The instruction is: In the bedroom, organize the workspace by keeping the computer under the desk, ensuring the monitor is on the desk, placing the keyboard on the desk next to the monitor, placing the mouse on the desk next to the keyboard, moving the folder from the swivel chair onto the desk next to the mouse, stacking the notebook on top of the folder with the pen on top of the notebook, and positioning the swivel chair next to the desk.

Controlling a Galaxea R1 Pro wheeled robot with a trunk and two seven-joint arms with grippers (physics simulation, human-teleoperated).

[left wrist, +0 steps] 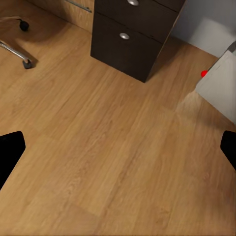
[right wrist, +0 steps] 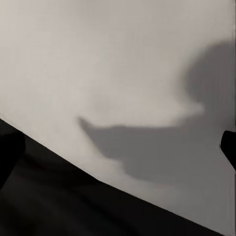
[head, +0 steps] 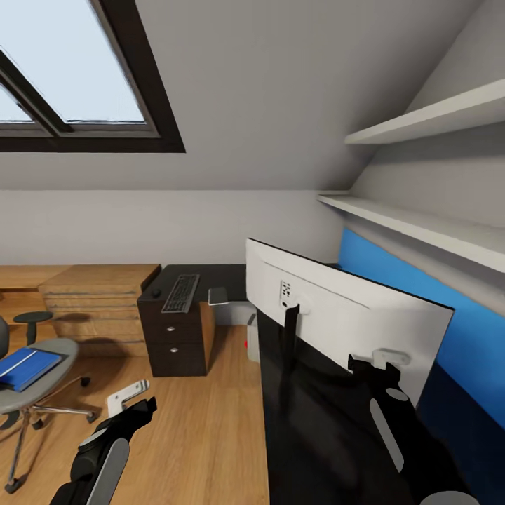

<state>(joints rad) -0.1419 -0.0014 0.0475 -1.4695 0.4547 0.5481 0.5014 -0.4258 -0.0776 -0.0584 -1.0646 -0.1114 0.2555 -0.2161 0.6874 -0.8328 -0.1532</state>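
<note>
The monitor (head: pixel 337 308) stands close in front of me on the near wing of the black desk (head: pixel 210 275), its white back (right wrist: pixel 118 64) towards me. My right gripper (head: pixel 379 361) is open right at the monitor's lower back, with nothing between its fingers. My left gripper (head: pixel 130 401) hangs open over the wood floor (left wrist: pixel 108 147). On the far desk wing lie the keyboard (head: pixel 181 292), the mouse (head: pixel 156 293) and the grey notebook (head: pixel 219 295). The blue folder (head: pixel 27 367) lies on the swivel chair (head: pixel 49 393). The computer (left wrist: pixel 221 83) stands under the desk, mostly hidden. The pen is out of view.
The desk's drawer unit (head: pixel 172 337) stands on the floor ahead. A light wood chest of drawers (head: pixel 98 301) is at the far wall, on the left. White shelves (head: pixel 421 224) and a blue wall panel (head: pixel 435 308) run along the right.
</note>
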